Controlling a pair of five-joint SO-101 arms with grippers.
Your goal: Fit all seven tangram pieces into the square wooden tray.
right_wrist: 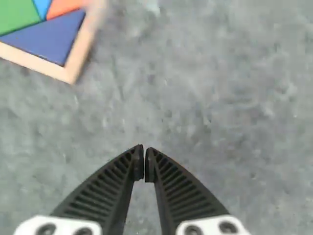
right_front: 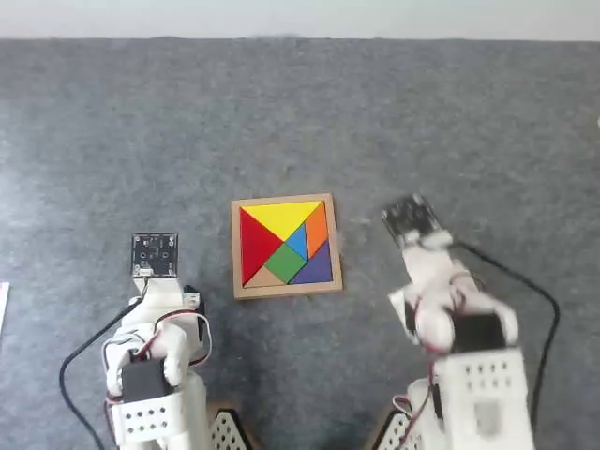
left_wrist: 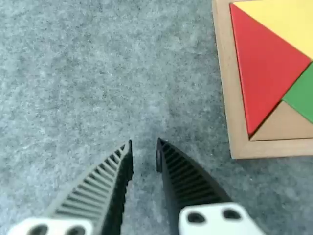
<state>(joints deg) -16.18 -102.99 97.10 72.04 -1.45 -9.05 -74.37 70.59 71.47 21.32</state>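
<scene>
One grey felt-like table cover [right_front: 141, 122] carries everything. Two white arms flank the work, the left arm [right_front: 155, 356] at about 8 o'clock from the tray and the right arm [right_front: 450, 319] at about 4 o'clock. Both sit clear of the tray, probably because no loose piece lies out to fetch. One square wooden tray [right_front: 286, 291] sits at the centre, flat on the cover. It holds six coloured pieces packed edge to edge: one large yellow triangle [right_front: 281, 217] at 12 o'clock, one large red triangle [right_front: 255, 246] at 9, one purple piece [right_front: 319, 267] at 5, one green piece [right_front: 286, 262] at 6, one orange piece [right_front: 317, 228] at 2 and one small blue piece [right_front: 297, 242] at the middle. One tan triangle [right_front: 262, 277] at 7 o'clock could be the seventh piece or bare tray floor; I cannot tell. The left gripper [left_wrist: 144, 147] hangs over the cover with its tips slightly parted and empty, while the right gripper [right_wrist: 144, 156] has its tips pressed together on nothing.
</scene>
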